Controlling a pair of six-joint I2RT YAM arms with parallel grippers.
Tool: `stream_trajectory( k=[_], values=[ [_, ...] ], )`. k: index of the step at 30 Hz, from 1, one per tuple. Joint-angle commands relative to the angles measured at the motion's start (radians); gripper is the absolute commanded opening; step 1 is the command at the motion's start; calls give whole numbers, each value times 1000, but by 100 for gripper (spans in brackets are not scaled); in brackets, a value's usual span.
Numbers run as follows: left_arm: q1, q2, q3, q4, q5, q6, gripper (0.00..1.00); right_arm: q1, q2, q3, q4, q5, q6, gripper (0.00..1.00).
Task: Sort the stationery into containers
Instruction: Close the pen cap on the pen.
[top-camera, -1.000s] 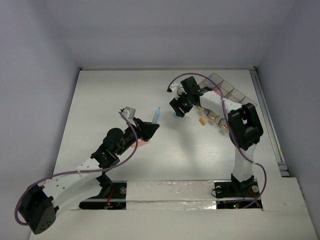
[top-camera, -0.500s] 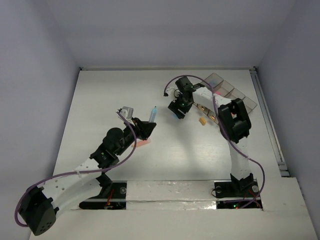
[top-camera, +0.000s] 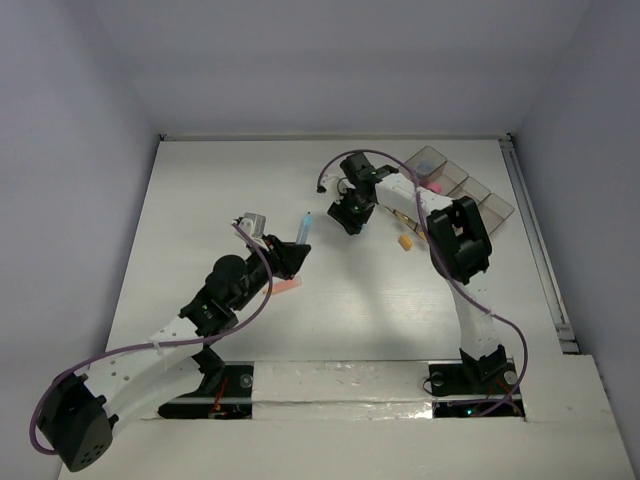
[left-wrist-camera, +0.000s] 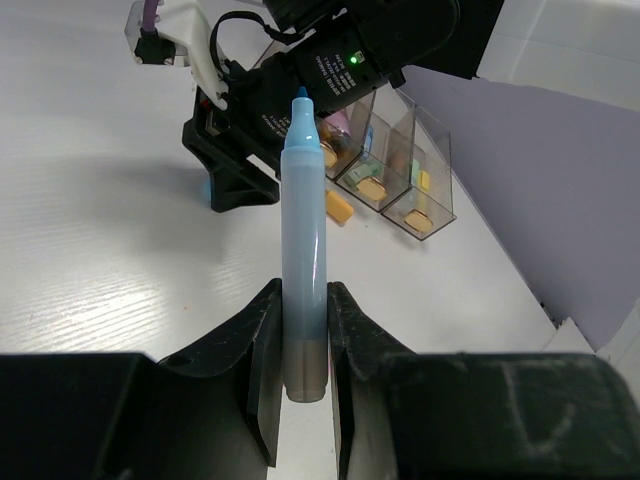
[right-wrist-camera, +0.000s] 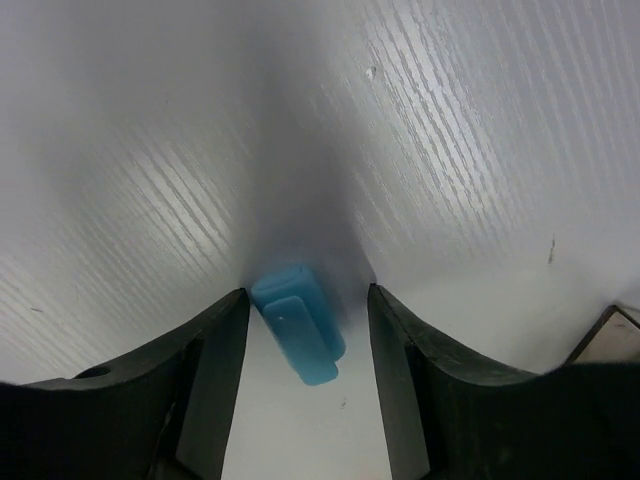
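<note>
The blue marker (left-wrist-camera: 303, 250) is clamped tight between the left fingers (left-wrist-camera: 262, 350), tip pointing away from them, held up off the surface (top-camera: 220, 190) around the middle. No cap on it as far as I can see. That side has barely changed in the last second, it just drifted a touch to the left.

The real change is on the other side. The right arm has swung in leftward with its elbow folded closer, so the right fingers (right-wrist-camera: 210, 370) are now down over a stubby blue piece (right-wrist-camera: 297, 322) lying flat on the surface. Could be the marker's cap, can't swear to it. The fingers are apart, one on either side with a sliver of gap on both, so they're straddling it but not pinching yet.

With the arm moved over, the tray (top-camera: 470, 185) at the far right is more in the open. The left wrist view shows orange and yellowish bits already in its compartments. One stubby orange piece (top-camera: 405, 242) lies loose on the surface between the right fingers and the tray. A pink item (top-camera: 288, 286) pokes out from under the left arm.

My read: the right side is lined up to grab the blue piece. Neither blue thing is sorted yet, and at least two more are waiting.
</note>
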Motion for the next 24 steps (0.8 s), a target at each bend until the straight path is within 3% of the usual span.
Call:
stream_trajectory(
  k=[1, 4, 5, 10, 17, 21, 24],
  values=[
    [4, -2, 4, 38, -1, 8, 0, 8, 26, -1, 28, 20, 12, 56],
    [4, 16, 2, 49, 5, 6, 0, 8, 20, -9, 33, 5, 29, 36],
    [4, 20, 2, 52, 7, 6, 0, 8, 18, -10, 35, 6, 35, 22],
    [13, 36, 8, 67, 10, 6, 0, 8, -23, -42, 61, 14, 89, 0],
    [13, 107, 1, 150, 68, -38, 0, 8, -236, -197, 292, -43, 264, 0],
    [13, 180, -7, 237, 82, -83, 0, 8, -394, -318, 491, 40, 509, 0],
    [13, 248, 22, 265, 61, -90, 0, 8, -553, -490, 701, -23, 821, 0]
  ],
)
